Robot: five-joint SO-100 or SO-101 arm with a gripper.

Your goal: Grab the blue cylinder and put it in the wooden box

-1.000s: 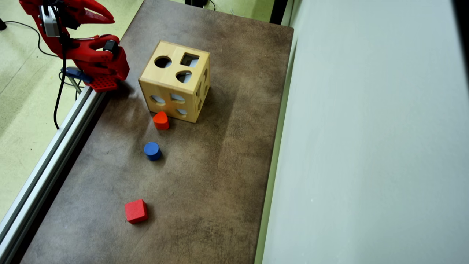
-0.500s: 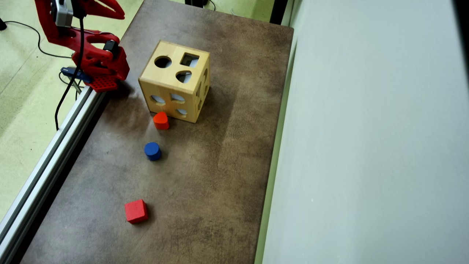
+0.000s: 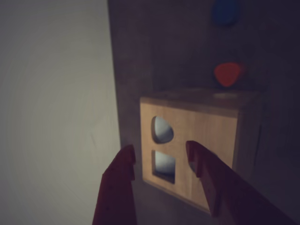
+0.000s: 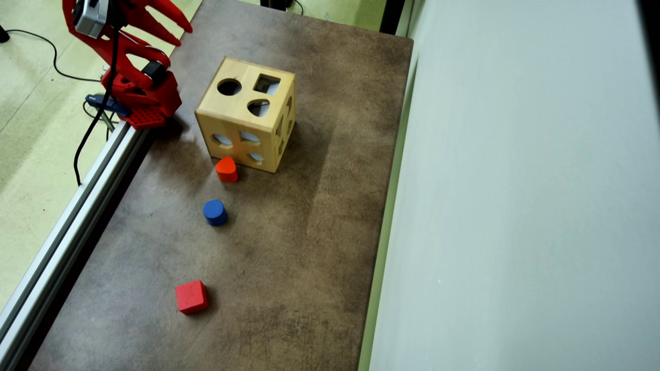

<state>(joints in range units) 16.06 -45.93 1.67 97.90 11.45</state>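
The blue cylinder (image 4: 214, 211) stands alone on the brown table (image 4: 319, 216) in the overhead view, well below the wooden box (image 4: 247, 113). In the wrist view the cylinder (image 3: 225, 11) is a dim blue patch at the top edge, beyond the box (image 3: 197, 129). My red gripper (image 4: 180, 35) hangs at the top left of the overhead view, left of the box and far from the cylinder. Through the wrist camera the gripper (image 3: 160, 152) is open and holds nothing. Its two fingers (image 3: 123, 171) frame the square hole in the box's top.
A red-orange rounded block (image 4: 226, 169) sits against the box's near face, also seen in the wrist view (image 3: 228, 73). A red cube (image 4: 191, 297) lies lower on the table. An aluminium rail (image 4: 67, 226) runs along the left edge; a pale wall (image 4: 515, 206) borders the right.
The gripper has swung down and to the right in the overhead view, towards the box's side. The blocks and the box have not moved.
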